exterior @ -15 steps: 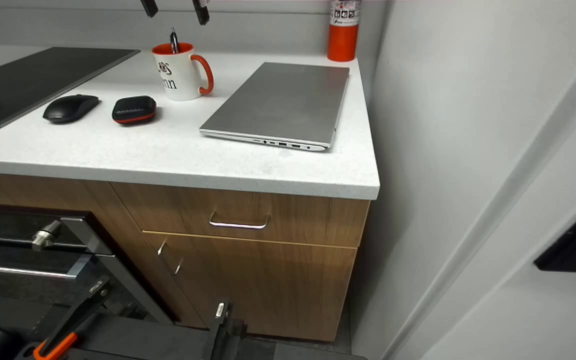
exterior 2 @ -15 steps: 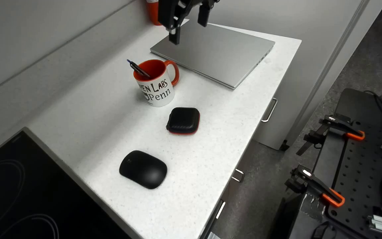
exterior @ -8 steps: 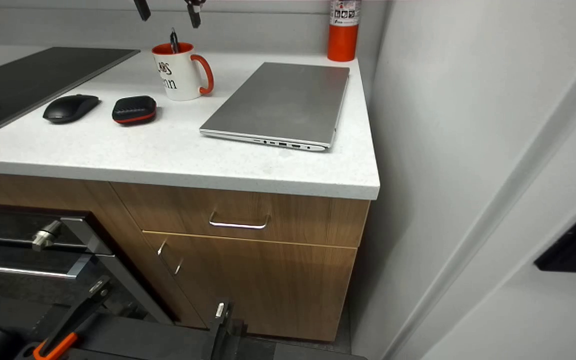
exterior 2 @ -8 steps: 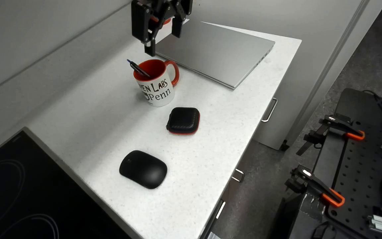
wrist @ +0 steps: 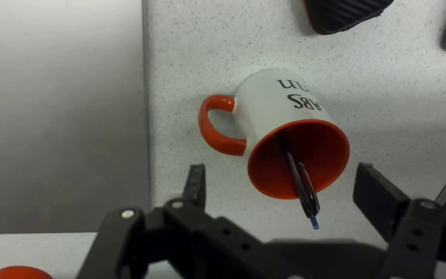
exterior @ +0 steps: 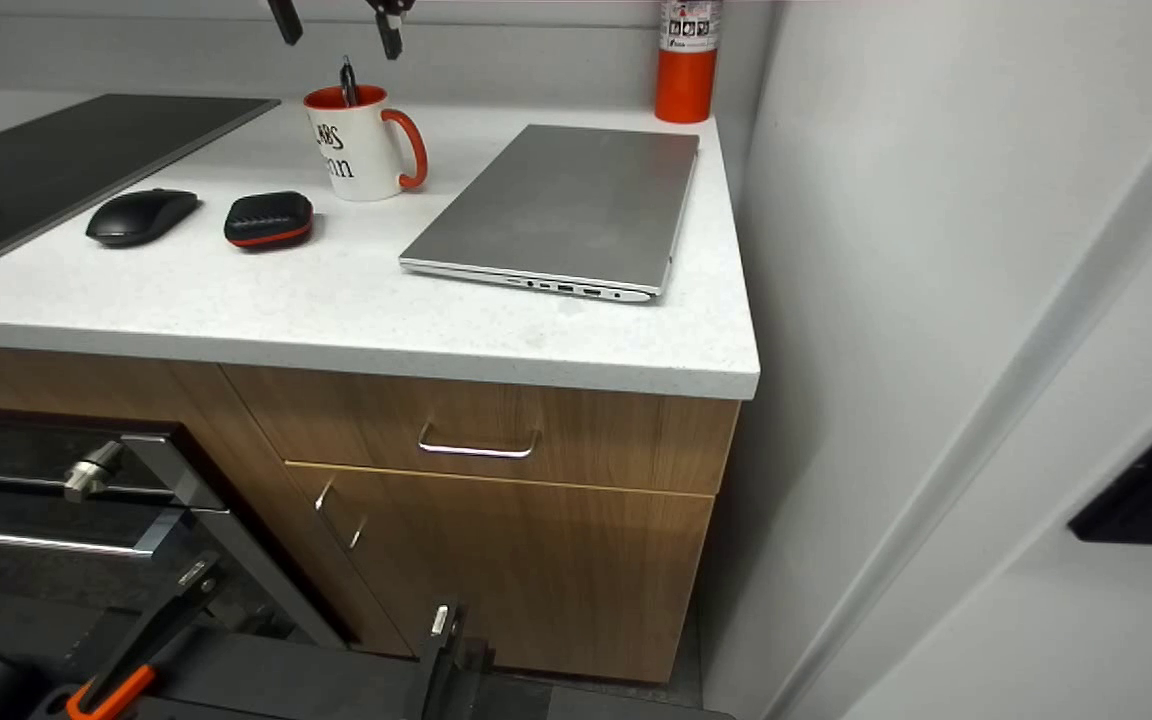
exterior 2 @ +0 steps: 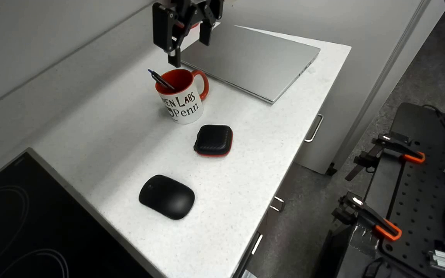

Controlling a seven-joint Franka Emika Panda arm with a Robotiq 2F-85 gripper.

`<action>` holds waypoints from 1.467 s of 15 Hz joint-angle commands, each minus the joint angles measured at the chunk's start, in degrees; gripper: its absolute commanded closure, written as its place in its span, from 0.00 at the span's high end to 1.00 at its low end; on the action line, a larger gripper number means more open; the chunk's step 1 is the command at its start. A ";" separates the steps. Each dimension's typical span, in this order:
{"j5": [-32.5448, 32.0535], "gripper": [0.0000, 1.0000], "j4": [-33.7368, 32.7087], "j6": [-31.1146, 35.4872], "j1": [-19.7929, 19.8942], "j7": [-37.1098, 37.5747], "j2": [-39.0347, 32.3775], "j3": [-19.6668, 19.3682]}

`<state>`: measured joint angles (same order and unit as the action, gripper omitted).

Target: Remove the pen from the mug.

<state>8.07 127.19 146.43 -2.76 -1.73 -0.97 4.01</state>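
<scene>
The pen (wrist: 302,186) leans inside the mug (wrist: 272,110), below the wide-spread claw (wrist: 281,176)

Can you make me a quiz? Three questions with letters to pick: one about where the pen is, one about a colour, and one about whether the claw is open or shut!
1. Where is the pen?
A) On the laptop
B) Under the mouse
C) In the mug

2. What colour is the mug's handle?
A) Orange-red
B) Green
C) Yellow

3. How is the claw?
A) Shut on the pen
B) Open
C) Shut on the mug's handle

Right letters:
1: C, because the wrist view shows it slanting into the mug, one end poking out.
2: A, because the handle looks orange-red in all three views.
3: B, because both exterior views show its fingers apart.
</scene>
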 commanded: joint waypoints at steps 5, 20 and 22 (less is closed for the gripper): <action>0.88 1.00 -4.02 4.64 -0.98 -0.02 -5.19 1.13; 2.43 0.98 -11.30 10.61 -0.34 -1.97 -14.58 4.12; 2.71 0.73 -11.79 10.73 -0.15 -2.21 -14.94 4.37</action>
<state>8.16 117.33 155.27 -3.64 -1.74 -14.21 7.30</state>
